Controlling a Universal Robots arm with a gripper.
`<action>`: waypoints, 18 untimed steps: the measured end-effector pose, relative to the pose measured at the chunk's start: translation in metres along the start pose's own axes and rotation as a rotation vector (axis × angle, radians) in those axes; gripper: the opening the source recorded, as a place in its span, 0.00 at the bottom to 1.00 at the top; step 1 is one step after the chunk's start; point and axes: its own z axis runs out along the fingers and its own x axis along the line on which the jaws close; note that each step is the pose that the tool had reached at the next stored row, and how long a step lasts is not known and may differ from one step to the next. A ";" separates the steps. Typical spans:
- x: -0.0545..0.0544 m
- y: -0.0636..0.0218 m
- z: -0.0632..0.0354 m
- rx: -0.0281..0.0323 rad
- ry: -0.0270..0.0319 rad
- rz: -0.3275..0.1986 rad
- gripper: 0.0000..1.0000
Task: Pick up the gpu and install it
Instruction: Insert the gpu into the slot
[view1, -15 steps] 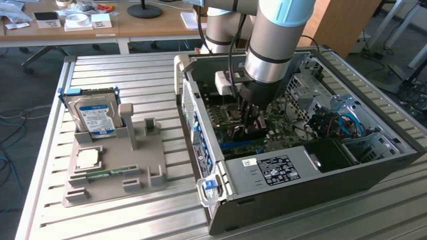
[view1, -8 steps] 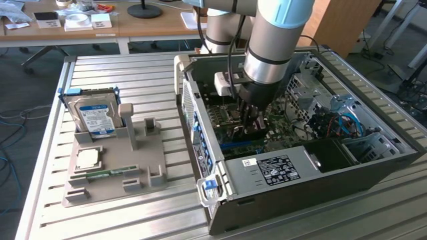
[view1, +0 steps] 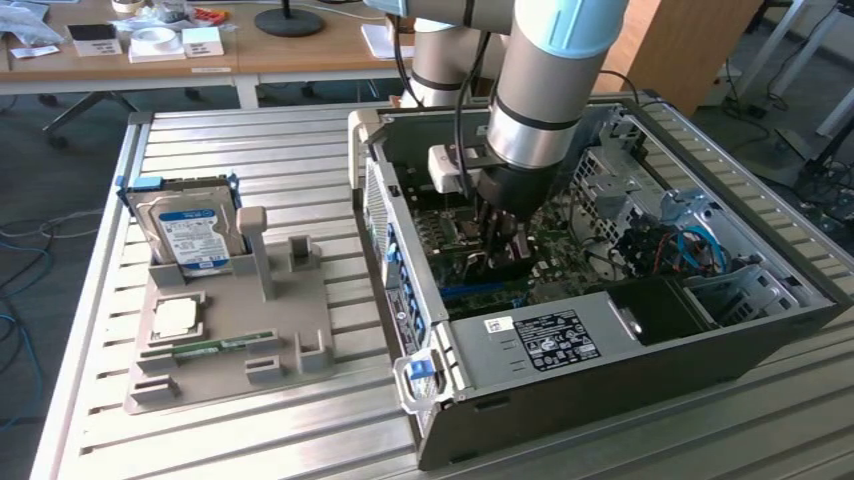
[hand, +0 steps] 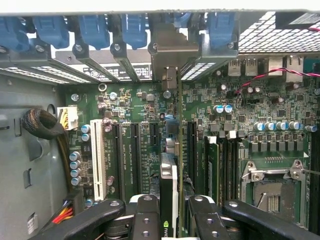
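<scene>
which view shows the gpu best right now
The wrist view: the gpu is seen edge-on, clamped in the gripper and standing over the motherboard slots, its bracket up at the rear openings. In the exterior view the arm hides most of it inside the computer case.

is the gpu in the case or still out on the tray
In the case: the gpu stands on edge over the motherboard slots, between the fingers.
</scene>
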 end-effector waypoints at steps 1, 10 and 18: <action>0.000 0.0000 -0.0004 -0.0001 0.0001 0.000 0.27; 0.000 -0.0003 -0.0019 -0.0002 0.0002 0.000 0.27; 0.000 -0.0013 -0.0017 0.0000 0.0002 0.000 0.27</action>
